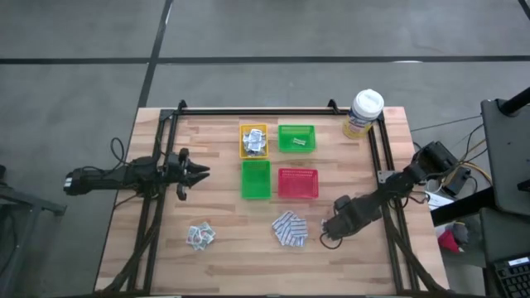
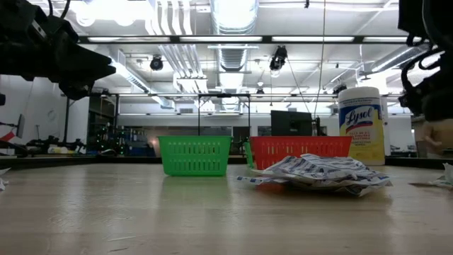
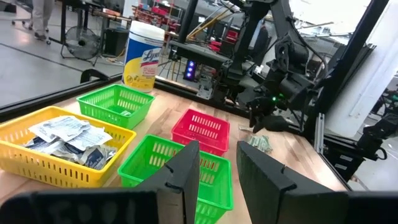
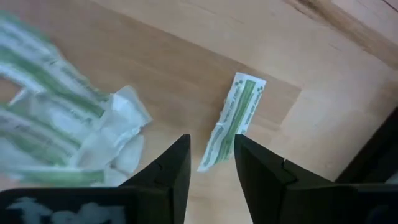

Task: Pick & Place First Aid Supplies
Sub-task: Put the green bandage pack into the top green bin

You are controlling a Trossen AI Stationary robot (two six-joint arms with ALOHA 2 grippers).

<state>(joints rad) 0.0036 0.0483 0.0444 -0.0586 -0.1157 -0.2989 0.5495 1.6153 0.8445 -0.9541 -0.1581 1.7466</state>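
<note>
Only right wrist cam shows pale green strip (image 4: 233, 118) flat on table (image 4: 186, 68), right gripper (image 4: 211, 163) fingers apart above it, ungrasped. Left gripper (image 1: 201, 172) empty, slightly parted. Trays: 2 green, 1 yellow, 1 red.

Left gripper (image 1: 201, 172) hovers just left of the green tray (image 1: 256, 180), fingers parted; right gripper (image 1: 328, 234) angles down right of it, fingers apart.

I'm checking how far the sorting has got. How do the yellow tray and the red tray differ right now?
The yellow tray holds a heap of white-grey sachets; the red tray looks empty. The yellow tray sits in the far row, left of a green tray; the red tray sits in the near row, right of another green tray. Both are small slatted plastic baskets.
</note>
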